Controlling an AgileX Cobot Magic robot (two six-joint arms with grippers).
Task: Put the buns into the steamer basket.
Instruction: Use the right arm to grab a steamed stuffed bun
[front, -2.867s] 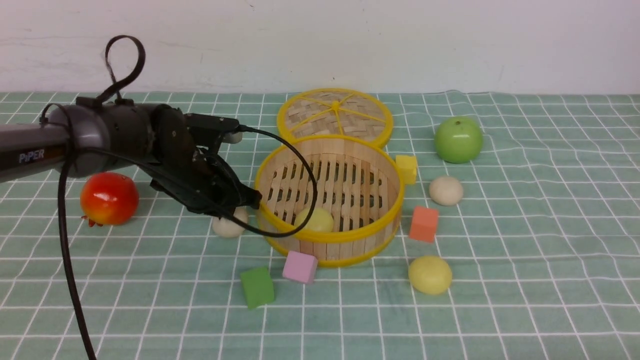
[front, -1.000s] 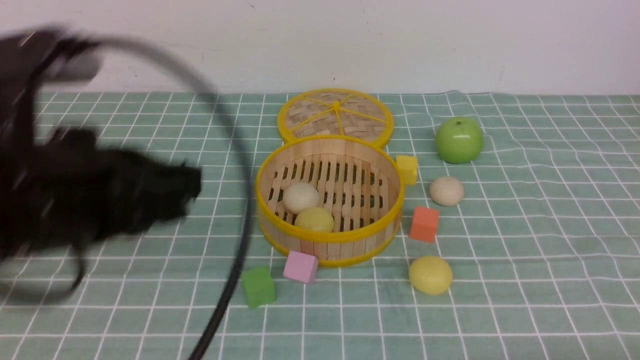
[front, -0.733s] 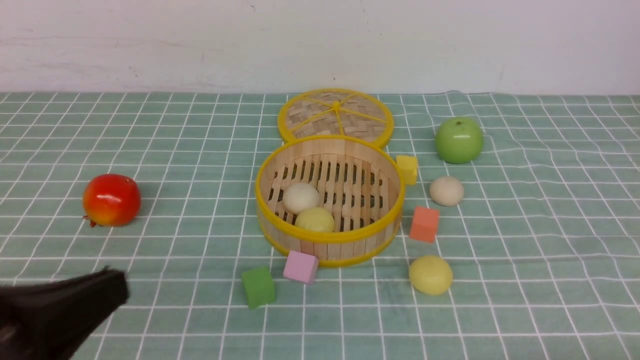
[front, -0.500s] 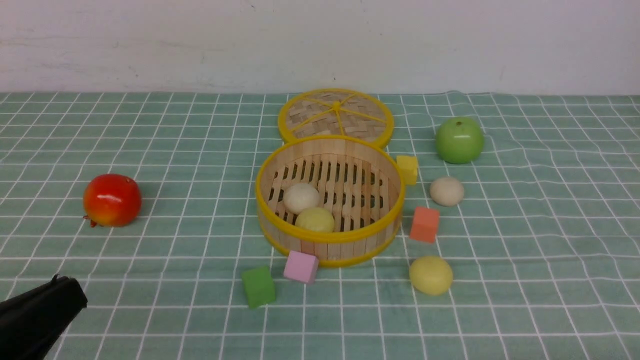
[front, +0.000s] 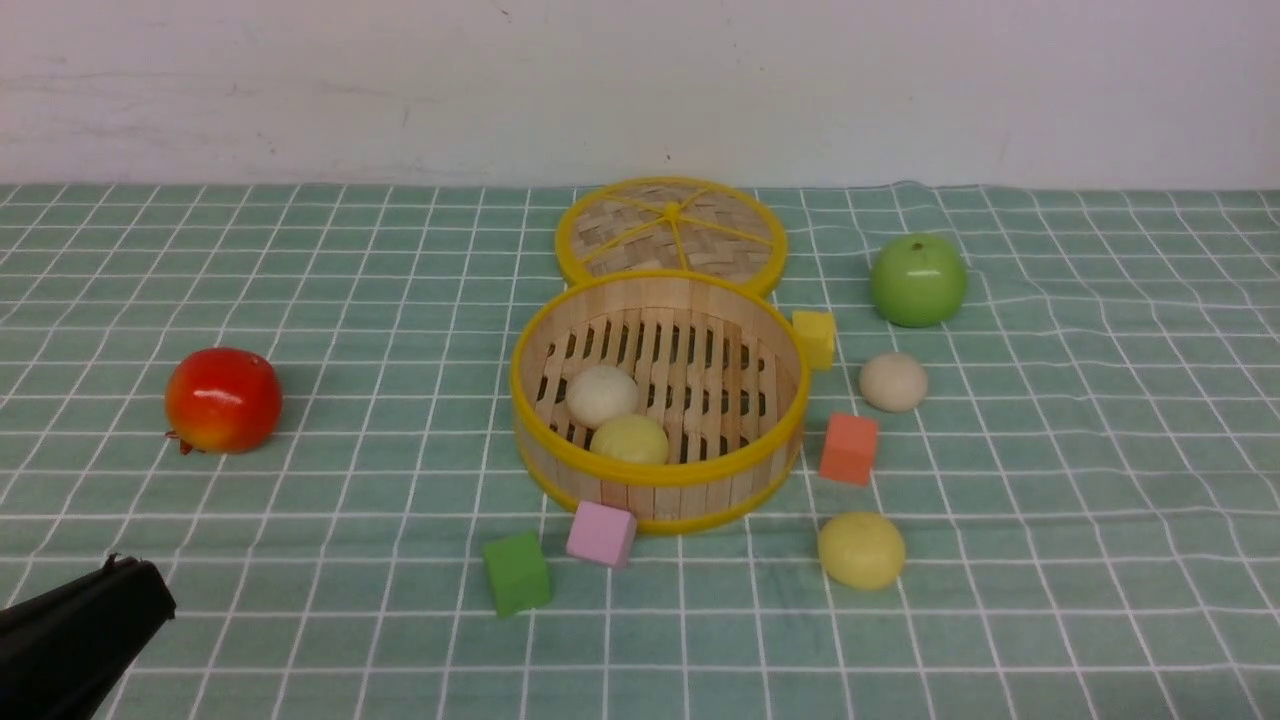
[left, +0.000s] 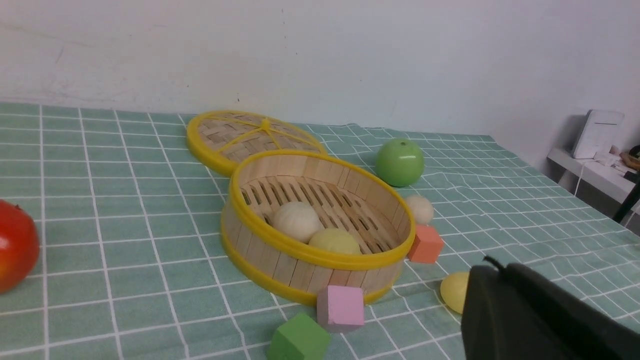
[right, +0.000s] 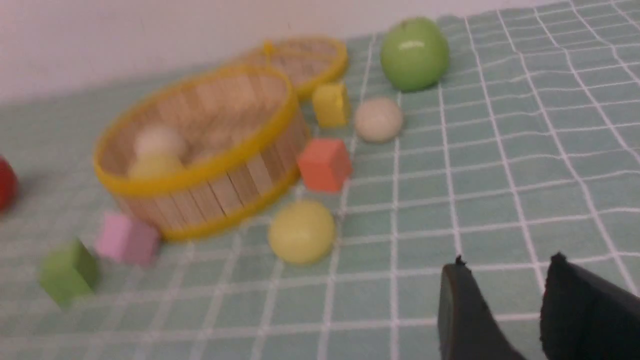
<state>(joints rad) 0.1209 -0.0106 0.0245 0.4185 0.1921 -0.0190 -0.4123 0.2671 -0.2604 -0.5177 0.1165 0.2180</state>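
Observation:
The round bamboo steamer basket (front: 655, 478) stands mid-table with a cream bun (front: 602, 394) and a pale yellow bun (front: 628, 439) on its slatted floor. Another cream bun (front: 892, 381) lies on the cloth to its right, and another yellow bun (front: 861, 549) lies at its front right. My left gripper (front: 135, 580) is held high at the near left corner, shut and empty, far from the basket. In the right wrist view my right gripper (right: 505, 265) is open with nothing between its fingers, hanging over bare cloth to the right of the yellow bun (right: 301, 231); it is outside the front view.
The woven lid (front: 670, 232) lies flat behind the basket. A green apple (front: 917, 279) is at the back right, a red fruit (front: 221, 400) at the left. Yellow (front: 814, 337), orange (front: 848, 448), pink (front: 600, 533) and green (front: 516, 573) cubes ring the basket.
The left arm pulled back from the basket to the near left corner. The cream bun that lay left of the basket now rests inside it. Nothing on the table has moved in the last half second.

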